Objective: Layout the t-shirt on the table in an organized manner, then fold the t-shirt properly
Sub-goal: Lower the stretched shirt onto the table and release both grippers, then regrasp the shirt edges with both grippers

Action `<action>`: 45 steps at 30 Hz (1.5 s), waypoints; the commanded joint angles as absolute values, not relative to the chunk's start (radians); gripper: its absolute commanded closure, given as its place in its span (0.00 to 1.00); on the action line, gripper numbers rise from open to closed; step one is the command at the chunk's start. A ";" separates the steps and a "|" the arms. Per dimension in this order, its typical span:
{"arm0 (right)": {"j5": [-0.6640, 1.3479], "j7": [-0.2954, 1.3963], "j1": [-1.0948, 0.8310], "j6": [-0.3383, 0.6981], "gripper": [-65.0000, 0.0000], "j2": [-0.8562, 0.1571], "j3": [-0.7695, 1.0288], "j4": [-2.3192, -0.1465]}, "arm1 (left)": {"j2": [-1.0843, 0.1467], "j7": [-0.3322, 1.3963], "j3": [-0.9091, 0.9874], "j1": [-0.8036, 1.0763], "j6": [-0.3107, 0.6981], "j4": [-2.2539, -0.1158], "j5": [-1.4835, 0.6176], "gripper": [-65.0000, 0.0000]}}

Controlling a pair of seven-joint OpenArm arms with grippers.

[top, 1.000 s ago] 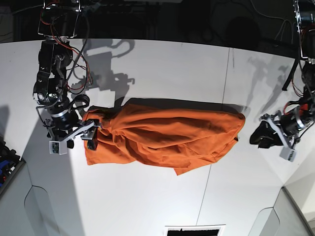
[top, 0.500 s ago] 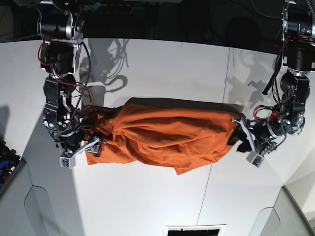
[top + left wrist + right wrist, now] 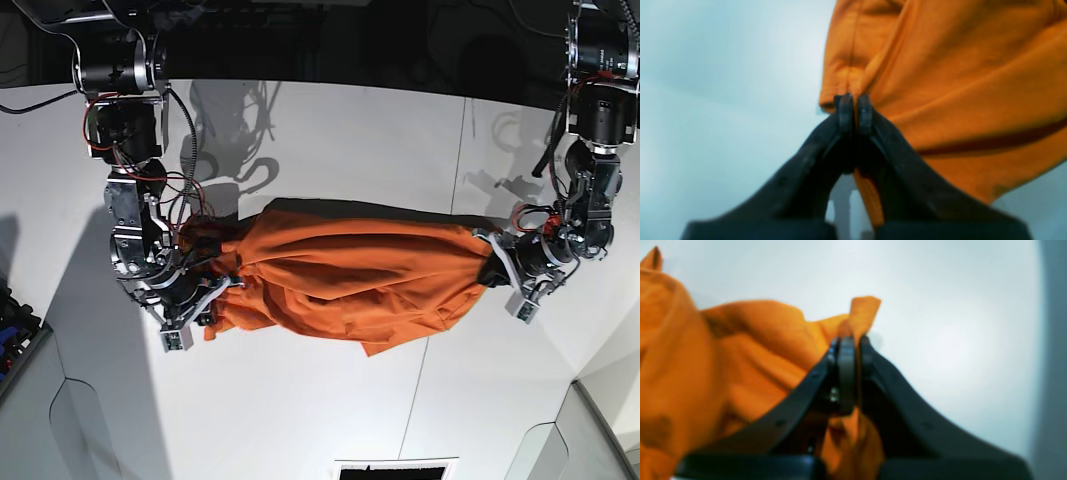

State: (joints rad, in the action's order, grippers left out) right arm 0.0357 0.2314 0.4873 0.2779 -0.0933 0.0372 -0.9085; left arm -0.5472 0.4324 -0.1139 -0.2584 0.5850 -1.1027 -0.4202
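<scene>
Orange cotton, bunched lengthwise across the white table (image 3: 330, 130); the t-shirt (image 3: 350, 275) lies crumpled in a long roll between the two arms, not yet spread. At the base view's left end, right gripper (image 3: 852, 340) has its fingers (image 3: 846, 373) pressed together on a gathered fold, a small peak of fabric poking up past the tips. At the opposite end, left gripper (image 3: 855, 98) fingers (image 3: 865, 115) are likewise pinched onto a hemmed edge, cloth trailing down between them. Which part of the garment each end has (sleeve, hem, shoulder) I cannot tell. Step in hand, by my reading: the layout stage, both ends taken up, folding not begun. Next move likely calls for opening the two grips to leave the cloth on the table; until then, uneven tension could twist it or slip a corner free.
</scene>
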 commanded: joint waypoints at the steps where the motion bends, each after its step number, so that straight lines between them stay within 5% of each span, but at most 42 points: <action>1: 0.041 0.229 0.517 0.285 1.00 -0.114 0.049 -0.950 | -0.589 0.431 -0.091 -0.282 0.579 -1.126 -0.435 1.00; 10: 0.116 0.323 0.364 0.285 1.00 -0.221 0.189 -1.225 | -0.674 0.724 0.049 -0.272 0.698 -1.226 -0.780 1.00; 18: 0.227 0.367 0.148 0.285 1.00 -0.232 0.346 -1.377 | -0.682 0.872 0.174 -0.168 0.698 -1.299 -1.011 1.00; 20: 0.233 0.368 0.115 0.286 1.00 -0.232 0.366 -1.394 | -0.682 0.871 0.175 -0.138 0.698 -1.299 -1.018 0.84; 23: 0.234 0.373 0.077 0.285 0.54 -0.232 0.384 -1.428 | -0.682 0.865 0.176 -0.105 0.698 -1.299 -1.044 0.51; 25: 0.257 0.385 0.059 0.285 0.43 -0.232 0.395 -1.467 | -0.682 0.864 0.187 -0.100 0.698 -1.299 -1.059 0.48; 37: 0.410 0.458 0.088 0.320 0.43 -0.200 0.394 -1.596 | -0.679 0.835 0.263 -0.103 0.698 -1.302 -1.118 0.48; 45: 0.328 0.408 0.266 0.318 0.43 -0.106 0.332 -1.367 | -0.643 0.740 0.120 -0.146 0.698 -1.302 -0.968 0.48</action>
